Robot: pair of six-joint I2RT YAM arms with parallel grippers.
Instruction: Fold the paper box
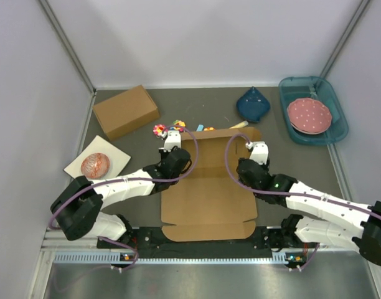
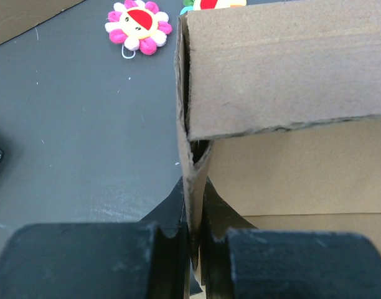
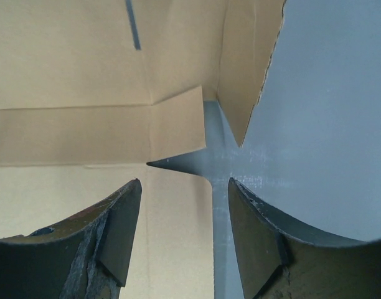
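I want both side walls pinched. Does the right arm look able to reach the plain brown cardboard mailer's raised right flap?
Probably yes: its fingers stand open and the raised flap stands just ahead of them, with nothing in between.

paper box [image 1: 209, 190]: mostly flat, centre | left gripper [image 1: 172, 141]: at its far-left corner | right gripper [image 1: 256, 146]: at its far-right corner

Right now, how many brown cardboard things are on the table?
2: a closed cardboard box at far left, and the partly folded paper box in the middle.
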